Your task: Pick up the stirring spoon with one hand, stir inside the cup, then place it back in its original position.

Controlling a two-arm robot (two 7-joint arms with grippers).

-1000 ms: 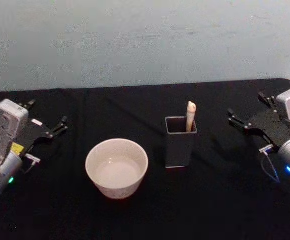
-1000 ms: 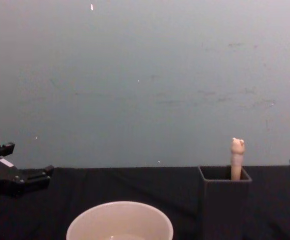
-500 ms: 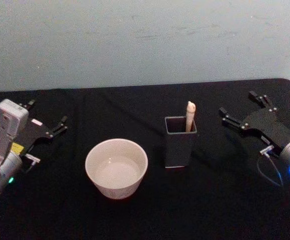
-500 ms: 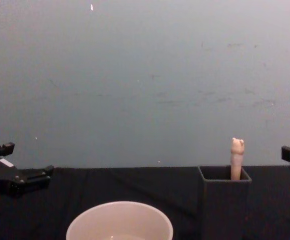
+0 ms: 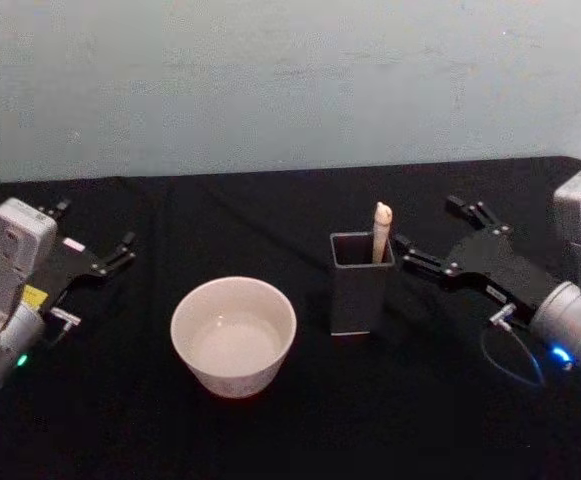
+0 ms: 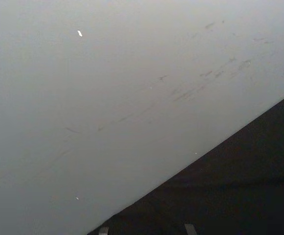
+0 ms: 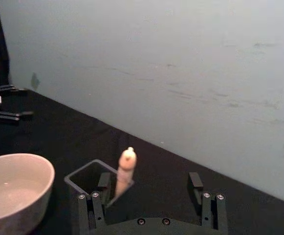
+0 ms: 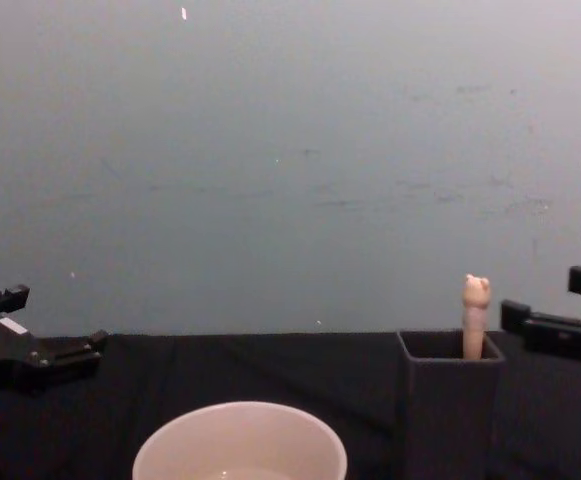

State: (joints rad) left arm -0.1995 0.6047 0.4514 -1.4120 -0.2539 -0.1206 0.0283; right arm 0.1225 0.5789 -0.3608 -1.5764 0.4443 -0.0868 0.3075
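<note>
Below the open, empty right gripper [image 5: 428,224], a black counter [image 5: 270,440] meets a pale wall [image 5: 270,80]. Just beside it, the beige, bear-topped stirring spoon [image 5: 381,228] stands in the grey holder [image 5: 358,300]. The left gripper [image 5: 96,224] is parked, open.

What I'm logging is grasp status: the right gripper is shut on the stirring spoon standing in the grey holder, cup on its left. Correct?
No: the head view shows the right gripper open, just short of the stirring spoon, not touching it. The spoon does stand in the grey holder, cup on its left.

Stem and bowl of the stirring spoon [image 5: 381,228], hidden inside the holder [image 5: 358,300].
</note>
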